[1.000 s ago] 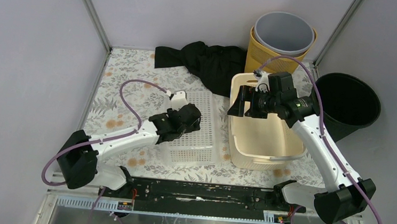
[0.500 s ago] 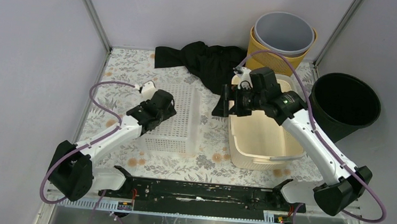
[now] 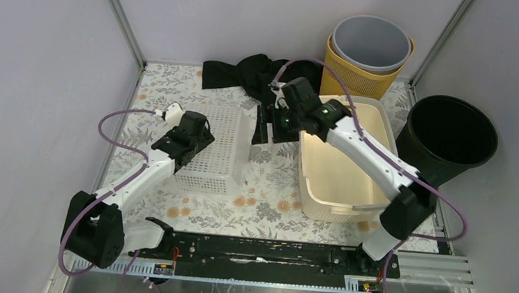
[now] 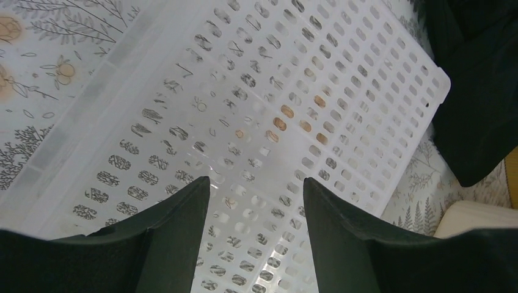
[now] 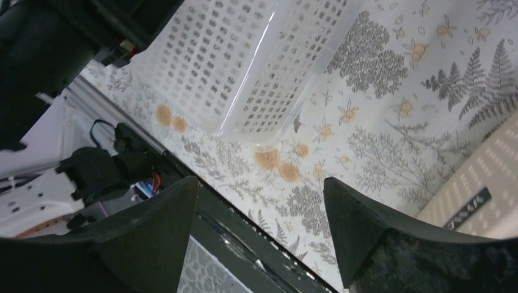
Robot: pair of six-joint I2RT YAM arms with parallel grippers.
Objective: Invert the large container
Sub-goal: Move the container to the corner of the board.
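The white perforated basket (image 3: pixel 218 150) lies on the floral table, left of centre, and seems to be bottom up. Its flat holed base fills the left wrist view (image 4: pixel 275 104). My left gripper (image 3: pixel 188 139) is open and empty, hovering just over the basket's left part, and the base shows between its fingers (image 4: pixel 256 183). My right gripper (image 3: pixel 265 122) is open and empty, above the gap between the white basket and the cream basket (image 3: pixel 343 163). The right wrist view shows the white basket (image 5: pixel 244 61) ahead of the right gripper (image 5: pixel 259 186).
A black cloth (image 3: pixel 265 77) lies at the back. A yellow basket holding a grey bin (image 3: pixel 369 47) stands at the back right. A black bucket (image 3: pixel 453 137) stands off the table's right edge. The black base rail (image 3: pixel 262 252) runs along the near edge.
The white basket has shifted left. My left arm swung left and back with it. My right arm swung left, from over the cream basket to the gap.
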